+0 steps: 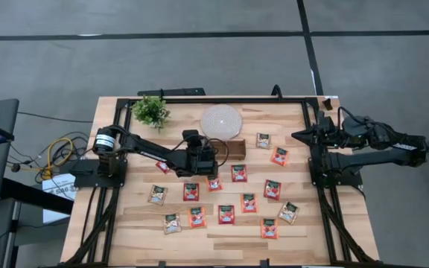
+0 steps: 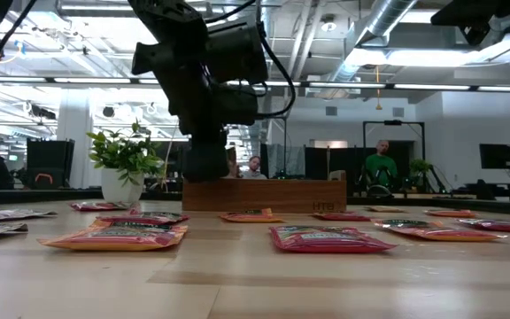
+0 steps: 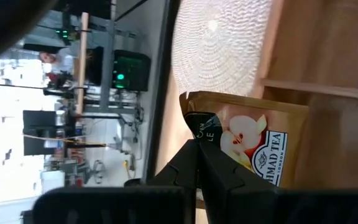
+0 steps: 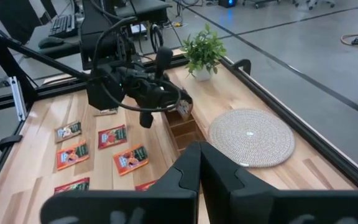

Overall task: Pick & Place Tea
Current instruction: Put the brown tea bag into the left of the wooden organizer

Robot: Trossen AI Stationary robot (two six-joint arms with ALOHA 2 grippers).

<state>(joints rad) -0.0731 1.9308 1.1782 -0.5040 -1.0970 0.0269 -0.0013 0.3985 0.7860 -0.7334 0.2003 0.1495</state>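
Left gripper point(image 3: 199, 148) is clenched on the corner of one tea sachet point(image 3: 253, 140), a beige one with a picture of fruit, and it holds the sachet over the wooden tray point(image 1: 229, 150), which lies just beside the round white disc point(image 1: 221, 120). In the left wrist view the sachet hangs from the fingertips with the tray's brown walls right behind it, so I judge that the step in hand is the placing, not the picking.

To do this step well, the arm should bring the sachet fully over one compartment (I cannot tell which compartment it is aimed at) and go lower before letting go, because the sachet is light and flat and may slide onto a wall or fall outside. As it is pinched only at one corner, it can swing; a slow descent would help. It is better to open the fingers only when the lower edge of the sachet is inside the walls.

Many other sachets point(image 1: 226, 214) lie flat on the table point(image 1: 140, 231) in front of the tray, most of them red-orange, so much of the task is left. Right gripper point(image 4: 199, 148) is closed on nothing and waits at the right side of the table, well apart from the tea.
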